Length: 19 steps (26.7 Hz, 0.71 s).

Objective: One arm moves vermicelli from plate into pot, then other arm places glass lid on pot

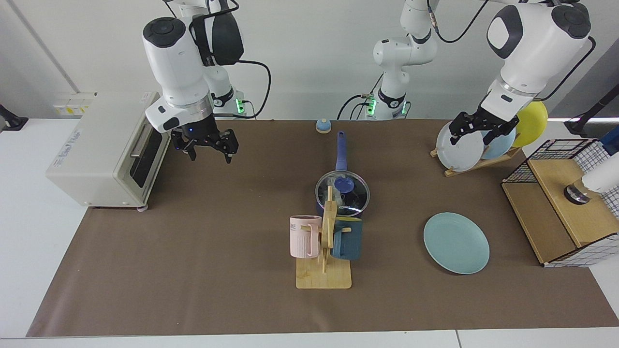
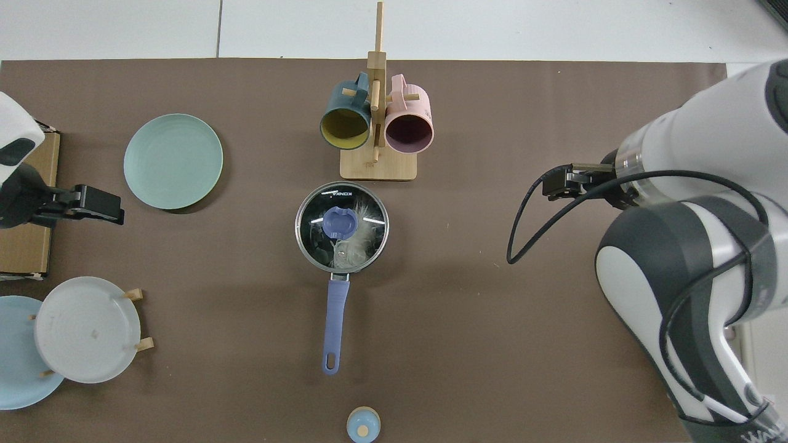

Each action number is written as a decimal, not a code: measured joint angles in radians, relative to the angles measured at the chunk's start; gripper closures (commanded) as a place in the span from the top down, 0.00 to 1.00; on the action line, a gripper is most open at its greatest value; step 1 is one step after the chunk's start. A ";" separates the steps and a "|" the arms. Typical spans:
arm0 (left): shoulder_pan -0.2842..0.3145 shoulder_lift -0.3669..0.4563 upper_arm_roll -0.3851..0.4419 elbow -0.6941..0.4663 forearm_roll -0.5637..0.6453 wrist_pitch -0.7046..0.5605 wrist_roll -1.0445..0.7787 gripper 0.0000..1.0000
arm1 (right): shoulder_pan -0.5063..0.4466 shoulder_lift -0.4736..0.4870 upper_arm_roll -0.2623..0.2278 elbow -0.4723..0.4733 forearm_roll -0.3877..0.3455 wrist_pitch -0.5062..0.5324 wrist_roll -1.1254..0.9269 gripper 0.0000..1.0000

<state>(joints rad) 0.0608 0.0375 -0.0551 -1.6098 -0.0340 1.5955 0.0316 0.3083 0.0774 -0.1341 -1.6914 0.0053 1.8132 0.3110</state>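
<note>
Top view shows the glass lid [image 2: 341, 223] seated on the pot [image 2: 340, 264] with the vermicelli [image 2: 353, 247] inside and the plate [image 2: 173, 161] bare, while the right gripper [image 1: 207, 147] hangs open beside the toaster oven [image 1: 104, 147] and the left gripper [image 1: 477, 129], open, waits at the plate rack [image 1: 476, 162].

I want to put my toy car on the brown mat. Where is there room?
The widest bare patch lies between the toaster oven and the mug rack, along the near edge. Another lies between the pot and the teal plate. It is crowded by the plate rack and wire basket.
</note>
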 measured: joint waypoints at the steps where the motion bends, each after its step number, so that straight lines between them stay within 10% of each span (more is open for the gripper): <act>1: 0.000 0.000 0.000 0.000 0.000 0.000 0.000 1.00 | -0.002 -0.022 0.000 -0.046 -0.001 0.029 0.000 1.00; 19: 0.000 0.000 0.000 0.000 0.000 0.000 0.000 1.00 | -0.104 -0.095 0.000 -0.199 -0.044 0.082 -0.049 1.00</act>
<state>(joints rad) 0.0608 0.0375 -0.0551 -1.6098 -0.0340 1.5956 0.0316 0.2040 -0.0177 -0.1340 -1.8903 -0.0389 1.8952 0.2624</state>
